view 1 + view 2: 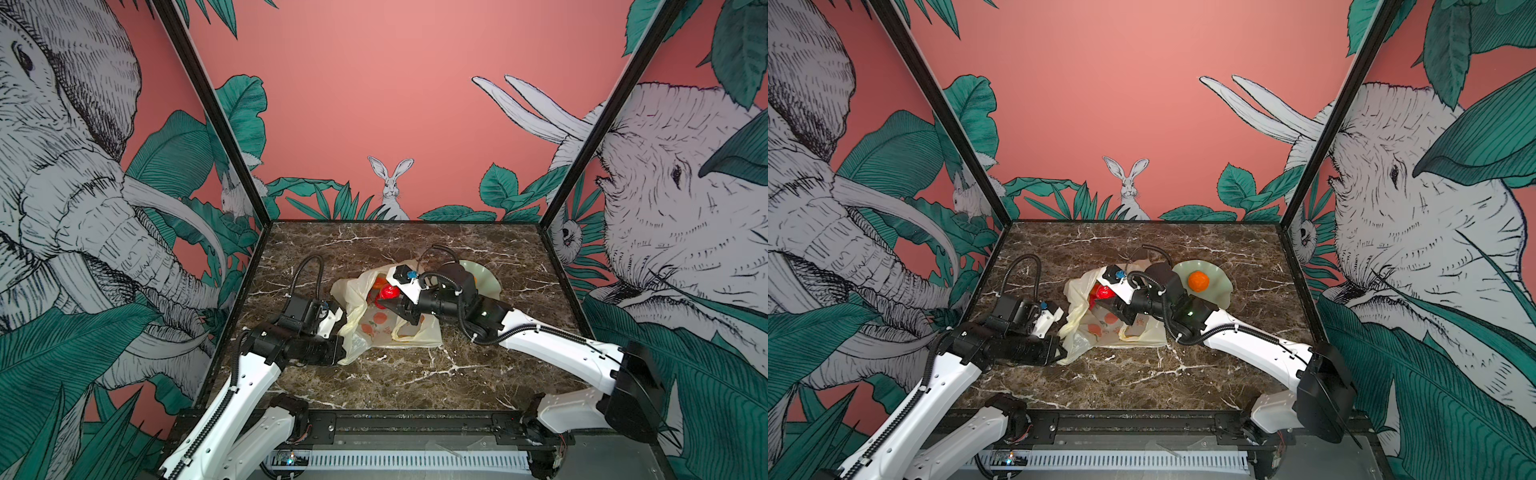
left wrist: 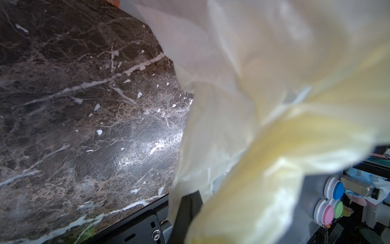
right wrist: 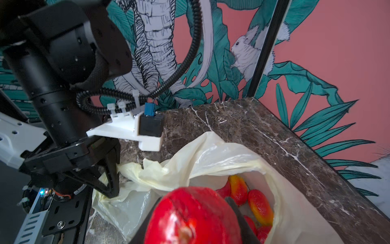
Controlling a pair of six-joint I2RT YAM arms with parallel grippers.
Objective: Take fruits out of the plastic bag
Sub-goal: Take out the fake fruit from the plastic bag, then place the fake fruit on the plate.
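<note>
The right gripper [image 1: 387,297] clasps a glossy round red fruit [image 3: 190,217], jaws part-way apart, at the mouth of the pale-yellow plastic bag [image 1: 376,330] on the brown marble table [image 1: 415,374]. The left gripper [image 3: 111,187] is pinched tight on the bag's edge.

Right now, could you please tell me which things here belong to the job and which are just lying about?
Job: bag, pinched by left gripper; red fruit in right gripper; other fruits inside it; orange on dish.
Lying about: lidded pots and bottle, off the table.
</note>
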